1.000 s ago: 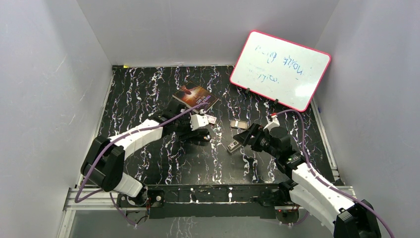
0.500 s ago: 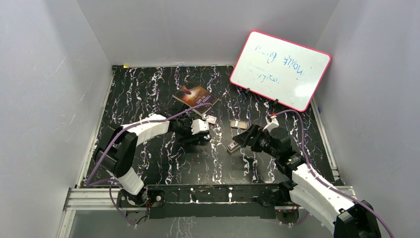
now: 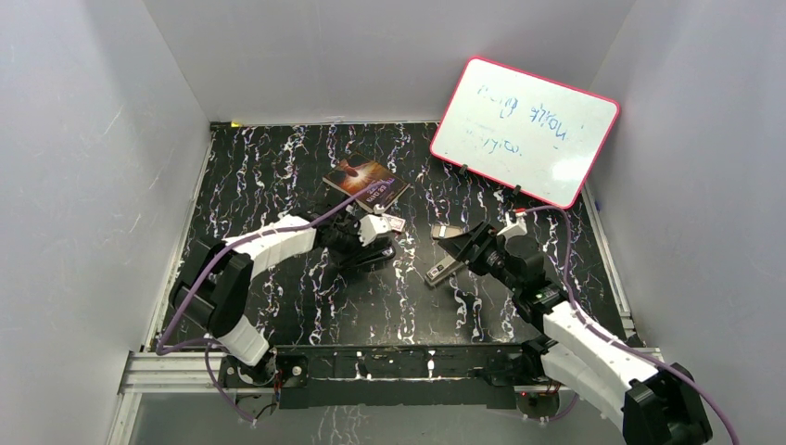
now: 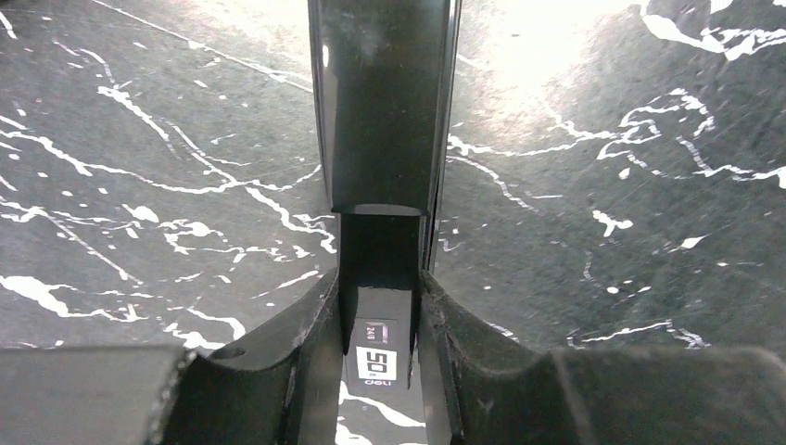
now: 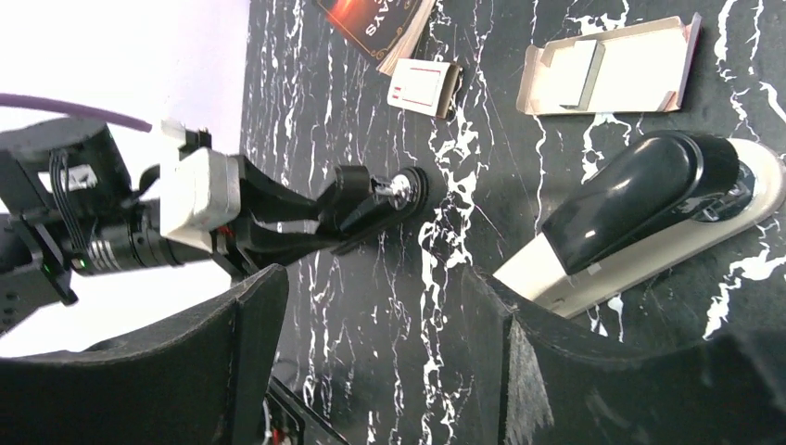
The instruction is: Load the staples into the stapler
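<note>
Nearest me, the right arm has pushed outward over the last half second. Its pincer (image 5: 371,315), jaws wide apart and holding nothing, now hangs just beside the cream-based stapler (image 5: 649,222) lying on the worktop (image 3: 278,176). The left pincer (image 4: 377,289) has shifted slightly outward and turned in that time. It is clamped on the sides of a long black stapler (image 4: 385,102), with a 24/6 label showing between its fingers. I judge that the left side is steadying its piece while the right heads for the supply. I take the staples to be the grey strip (image 5: 576,72) in the flattened carton (image 5: 640,69) just beyond the cream-based stapler, though I cannot tell strip from tray. Neither pincer touches it. A small red-and-white box (image 5: 422,85) sits beside the carton, and the book (image 3: 366,179) lies farther out. The near worktop between the arms and the far left corner give me room. On the right, the whiteboard (image 3: 524,130) leans close behind the carton, and the side wall hems in that arm.
</note>
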Robot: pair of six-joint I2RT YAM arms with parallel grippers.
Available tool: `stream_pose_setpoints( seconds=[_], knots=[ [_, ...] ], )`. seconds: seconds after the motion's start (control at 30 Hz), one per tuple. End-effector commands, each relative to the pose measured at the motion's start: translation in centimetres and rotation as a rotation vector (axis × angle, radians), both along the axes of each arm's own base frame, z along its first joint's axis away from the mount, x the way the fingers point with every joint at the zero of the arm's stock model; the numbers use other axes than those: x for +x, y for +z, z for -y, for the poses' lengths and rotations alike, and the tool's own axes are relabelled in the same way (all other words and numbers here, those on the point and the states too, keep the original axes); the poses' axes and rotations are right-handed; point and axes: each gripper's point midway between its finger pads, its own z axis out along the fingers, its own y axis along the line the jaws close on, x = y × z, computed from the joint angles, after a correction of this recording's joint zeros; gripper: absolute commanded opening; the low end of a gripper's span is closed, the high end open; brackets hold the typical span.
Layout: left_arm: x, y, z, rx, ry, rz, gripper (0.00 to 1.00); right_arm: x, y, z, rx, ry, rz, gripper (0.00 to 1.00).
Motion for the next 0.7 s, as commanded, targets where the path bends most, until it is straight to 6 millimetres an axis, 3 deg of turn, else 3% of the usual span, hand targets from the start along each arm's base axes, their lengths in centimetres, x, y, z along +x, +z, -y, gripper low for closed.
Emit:
stream_pose_setpoints(
  seconds=[0.0,0.17,0.33,0.43,0.6,0.67],
  knots=[
    [-2.6,0.7,1.2,-0.039,0.067,-0.064,0.19,1.8,2.7,-0.4,0.126,-0.063,0.05,0.75],
    [-4.4,0.3,1.8,-0.032,0.128,-0.098,0.19,2.2,2.2,-1.5,0.171,-0.061,-0.009,0.73],
    [-4.1,0.8,2.3,-0.069,0.357,-0.087,0.09,2.1,2.8,-3.7,0.183,-0.068,0.007,0.72],
    [-4.3,0.9,3.0,-0.112,0.484,-0.132,0.0,1.7,2.4,-5.5,0.2,-0.07,-0.003,0.71],
    [-4.8,0.9,4.4,-0.214,0.636,-0.201,0.0,0.9,0.8,-8.9,0.258,-0.043,-0.084,0.71],
    [-5.0,1.1,5.1,-0.27,0.674,-0.224,0.0,1.1,1.5,-10.7,0.294,-0.021,-0.093,0.72]
  ],
)
